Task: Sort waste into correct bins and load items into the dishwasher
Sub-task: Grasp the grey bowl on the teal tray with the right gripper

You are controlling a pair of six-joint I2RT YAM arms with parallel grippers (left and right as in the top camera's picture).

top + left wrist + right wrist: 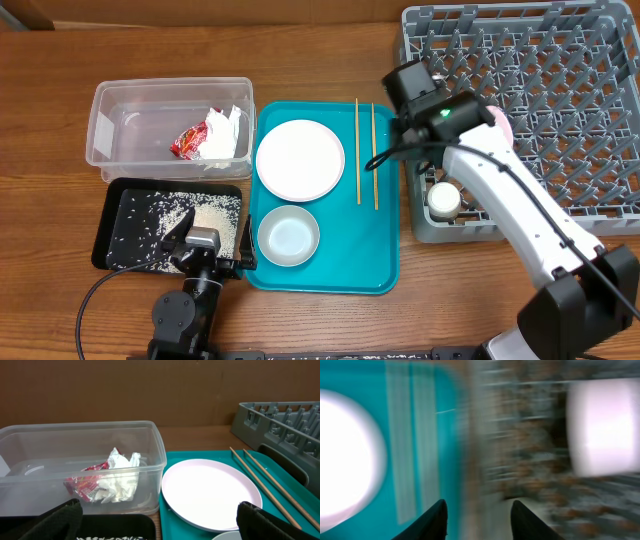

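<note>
Grey dish rack point(560, 90) holds the white cup point(443, 200) in its front-left corner. Right claw point(479, 520) hangs at the rack's left edge, jaws partly apart, gripping nothing. Left claw point(160, 507) stands wide open and empty over the black tray point(108, 255). Plate point(300, 160) and chopsticks point(358, 150) lie on the teal tray point(340, 262).

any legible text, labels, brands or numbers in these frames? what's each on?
No text can be read anywhere.
red snack wrapper in the clear tub: some print, too crumpled and small to read.
Right wrist view: motion-blurred, nothing legible.
plate, chopsticks, teal tray, dish rack: no markings visible.
</note>
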